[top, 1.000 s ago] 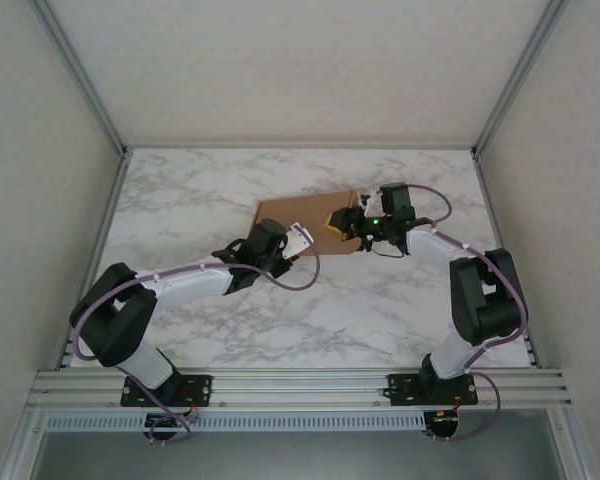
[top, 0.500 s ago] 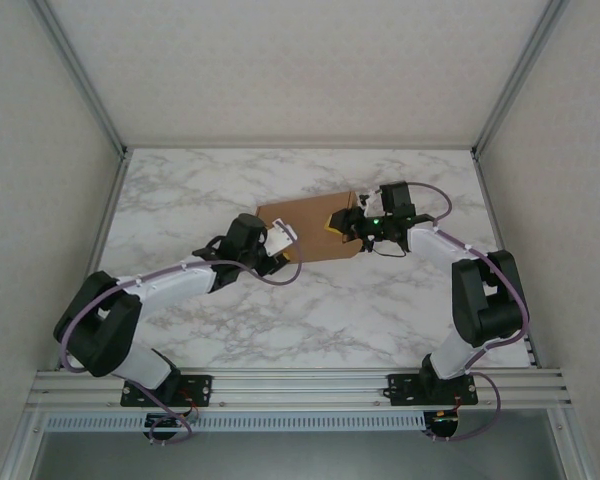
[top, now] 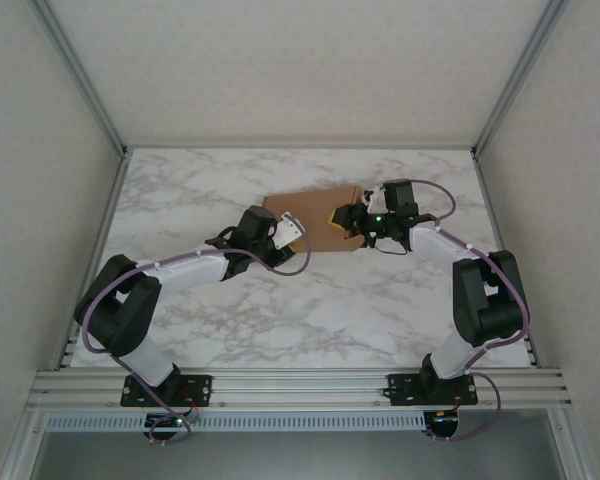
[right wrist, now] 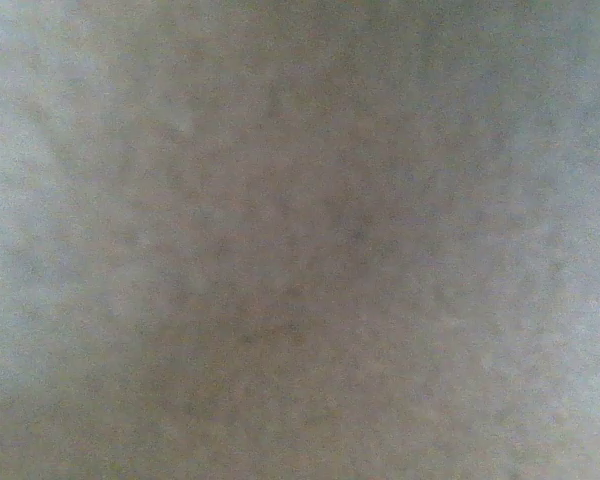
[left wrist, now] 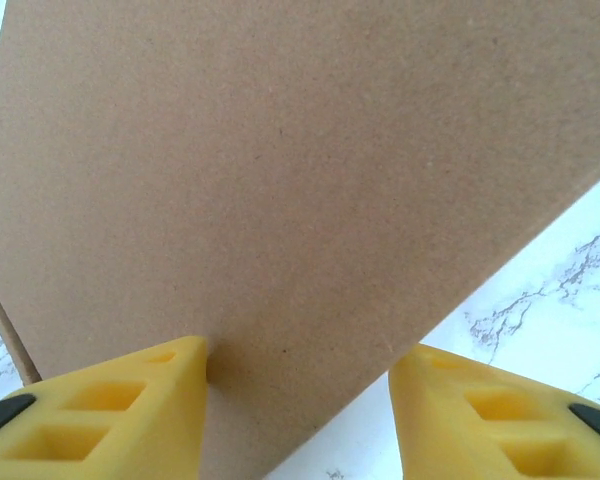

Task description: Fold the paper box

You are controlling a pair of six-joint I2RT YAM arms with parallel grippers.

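Your paper box [top: 315,215] lies on the desk [top: 310,310] toward 12 o'clock. Your left gripper [top: 292,232] sits at its 8 o'clock corner, jaws parted, clamping nothing. Your right gripper [top: 342,218] meets its 3 o'clock edge; I cannot tell its jaw state.

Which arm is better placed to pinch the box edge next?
Left, I'd say: the left gripper has open jaws, with an edge of the paper box lying between them. The right gripper sits tight against the cardboard, its grip unclear.
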